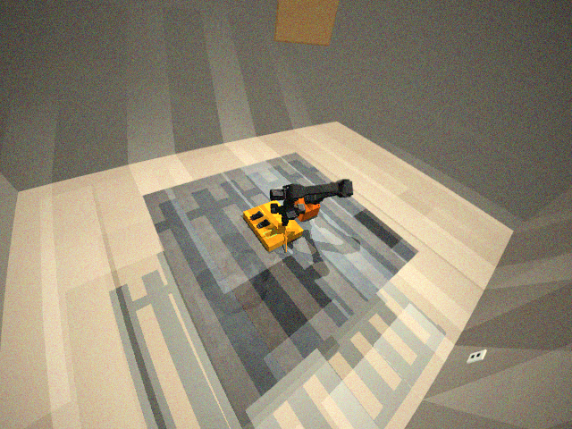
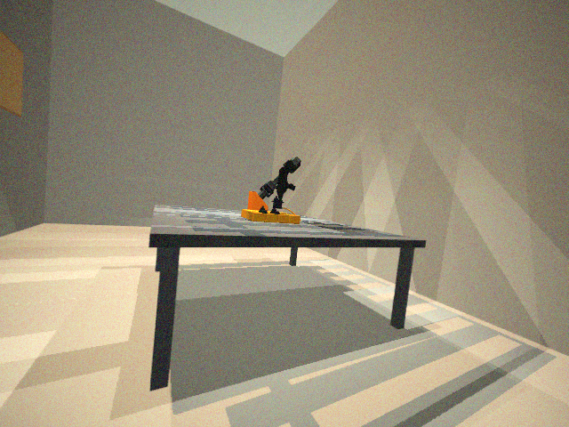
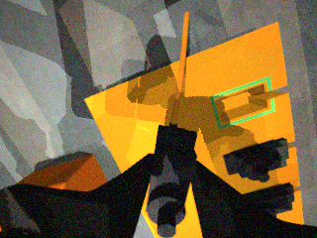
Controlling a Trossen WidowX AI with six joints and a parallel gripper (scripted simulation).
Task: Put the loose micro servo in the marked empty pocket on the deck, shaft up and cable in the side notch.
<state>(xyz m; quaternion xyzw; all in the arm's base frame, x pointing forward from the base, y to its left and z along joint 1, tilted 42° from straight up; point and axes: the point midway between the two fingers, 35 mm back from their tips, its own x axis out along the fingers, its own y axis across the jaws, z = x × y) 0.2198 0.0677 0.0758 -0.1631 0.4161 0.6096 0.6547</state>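
My gripper (image 1: pixel 284 222) (image 2: pixel 276 205) (image 3: pixel 171 162) points down and is shut on the loose micro servo (image 3: pixel 175 140), a small black block. A round grey output shaft (image 3: pixel 166 212) on it faces the wrist camera. Its orange cable (image 1: pixel 285 240) (image 2: pixel 289 210) (image 3: pixel 183 57) sticks out away from the fingers. The servo is above the yellow deck (image 1: pixel 266 240) (image 2: pixel 289 219) (image 3: pixel 248 56). The green outline (image 3: pixel 248 119) around the empty pocket lies to the right of the servo in the wrist view, with a side notch at its right end. The servo's underside is hidden.
Two black servos (image 3: pixel 257 160) (image 3: pixel 272 197) sit in the deck beside the marked pocket. An orange block (image 1: pixel 310 212) (image 2: pixel 255 202) (image 3: pixel 74 175) stands by the deck's edge, close to the arm. The deck rests on a patterned grey table (image 1: pixel 249 332) (image 2: pixel 197 231).
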